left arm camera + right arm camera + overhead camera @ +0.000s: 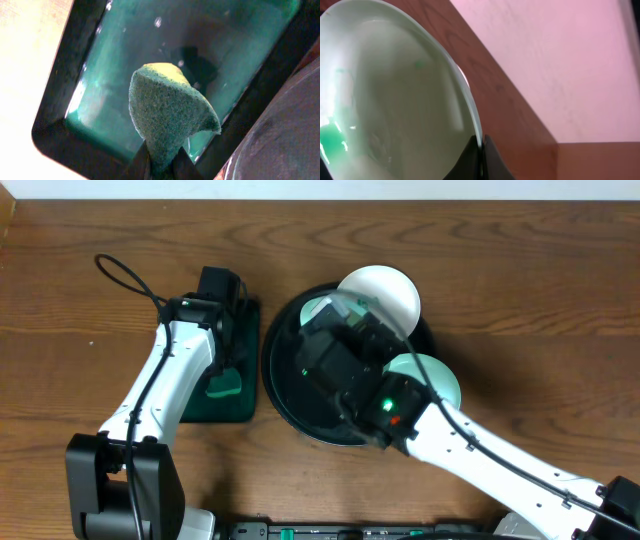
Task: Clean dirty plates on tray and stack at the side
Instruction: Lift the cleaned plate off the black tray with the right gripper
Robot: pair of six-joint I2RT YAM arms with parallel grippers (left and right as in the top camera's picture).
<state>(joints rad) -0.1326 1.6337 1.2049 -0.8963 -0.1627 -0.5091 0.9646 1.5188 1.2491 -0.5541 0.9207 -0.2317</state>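
The round black tray sits mid-table. My right gripper is shut on the rim of one white plate and holds it tilted up over the tray's far side; a teal smear shows at its lower left. A second plate lies at the tray's right edge. A third, teal-tinted plate shows partly under my right arm. My left gripper is shut on a green sponge above the dark-green rectangular tray, also seen from overhead.
The green rectangular tray stands just left of the black tray, its wet bottom shining. The black tray's rim shows at the right of the left wrist view. Brown wood tabletop lies on both sides.
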